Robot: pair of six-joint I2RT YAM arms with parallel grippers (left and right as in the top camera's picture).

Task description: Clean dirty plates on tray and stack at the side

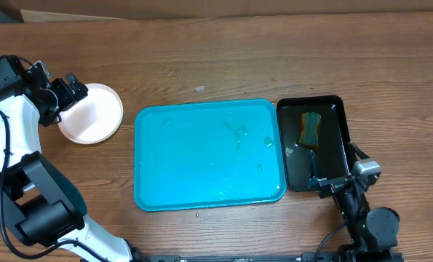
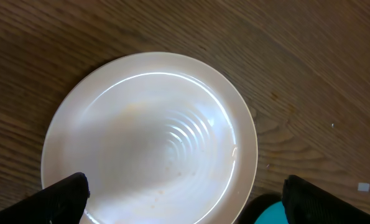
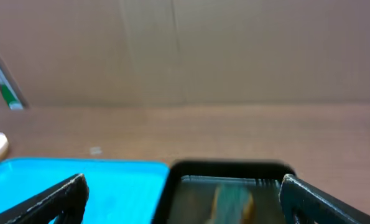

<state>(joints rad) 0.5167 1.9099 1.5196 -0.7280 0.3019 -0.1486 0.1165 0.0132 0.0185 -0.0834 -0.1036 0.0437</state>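
A white plate (image 1: 92, 113) sits on the counter (image 1: 238, 58), left of the wet teal tray (image 1: 201, 153) and apart from it. The left fingers (image 2: 66, 196) hang spread wide over the plate's edge. The right fingers (image 3: 315, 199) are spread wide too, near the black tray (image 1: 332, 145), which holds a sponge (image 1: 310, 129).

Overhead looks down on all; L wrist close over plate (image 2: 147, 124), R wrist low across tray (image 3: 122, 186).

No writing, label, brand, number or sign can be read in any view, neither on the plate (image 1: 92, 113) at the upper left, nor the teal tray (image 1: 201, 156), nor the black tray (image 1: 311, 100), nor the table (image 1: 238, 58).
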